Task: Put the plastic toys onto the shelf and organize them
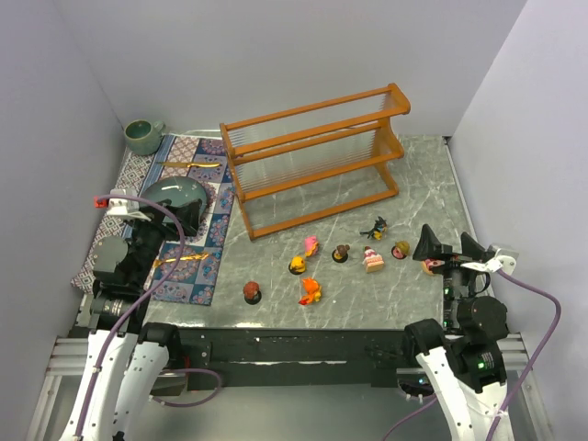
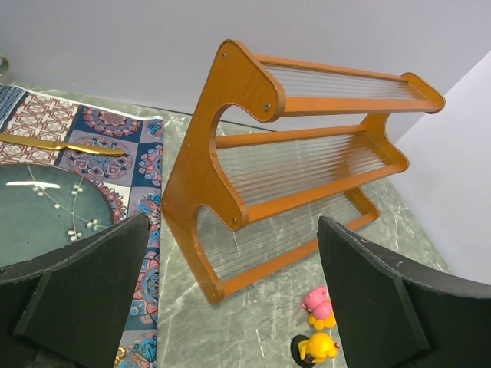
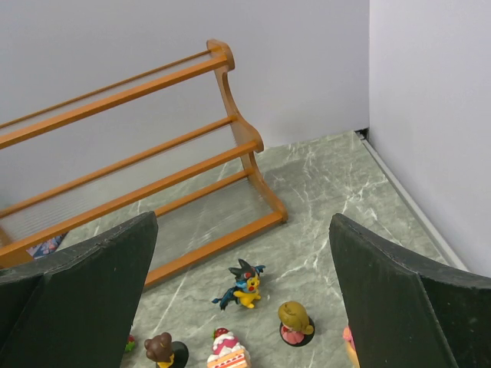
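The orange-brown wooden shelf (image 1: 312, 156) stands at the back of the marble table, its three clear slatted tiers bare. Several plastic toys lie scattered in front of it: a black-and-yellow one (image 1: 375, 227), a pink one (image 1: 310, 244), a cake-shaped one (image 1: 372, 260), an orange one (image 1: 310, 291) and a dark red one on a base (image 1: 252, 292). My left gripper (image 2: 234, 230) hangs open over the mat's edge, facing the shelf (image 2: 253, 176), with a pink toy (image 2: 317, 303) and a yellow toy (image 2: 316, 349) off to the right. My right gripper (image 3: 242, 222) is open at the right end of the toys.
A patterned cloth mat (image 1: 188, 220) on the left carries a dark teal bowl (image 1: 179, 197) and a gold utensil (image 1: 188, 164). A green cup (image 1: 144, 136) sits in the back left corner. White walls close in on three sides.
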### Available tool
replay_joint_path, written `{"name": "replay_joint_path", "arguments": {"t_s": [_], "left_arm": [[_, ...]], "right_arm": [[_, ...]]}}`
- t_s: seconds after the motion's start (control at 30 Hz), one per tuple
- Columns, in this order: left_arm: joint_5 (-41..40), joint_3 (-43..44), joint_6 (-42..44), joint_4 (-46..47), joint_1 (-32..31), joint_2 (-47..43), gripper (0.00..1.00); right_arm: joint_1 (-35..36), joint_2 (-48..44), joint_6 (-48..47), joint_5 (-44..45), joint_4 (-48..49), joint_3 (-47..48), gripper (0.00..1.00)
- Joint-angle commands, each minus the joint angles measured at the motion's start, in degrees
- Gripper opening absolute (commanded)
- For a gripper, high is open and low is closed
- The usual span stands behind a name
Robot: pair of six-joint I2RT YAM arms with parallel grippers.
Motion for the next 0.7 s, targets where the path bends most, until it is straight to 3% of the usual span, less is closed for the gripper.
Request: {"name": "replay_joint_path", "arguments": {"t_s": [0.0,0.47,0.67], "left_arm": [[0.3,2.1,0.3,0.6,0.3,-0.3,0.97],[0.1,2.3,0.3,0.4,0.5,-0.9,0.97],[-0.2,2.1,0.2,0.6,0.3,-1.3,0.97]], "right_arm": [[-0.2,-17.9,-0.4,0.5,1.4,-0.3,1.00],[-0.2,-17.4,2.2,5.2,-0.5,1.0,1.00],[-0.1,-10.4,6.3,5.6,-6.6,6.6,1.00]]}}
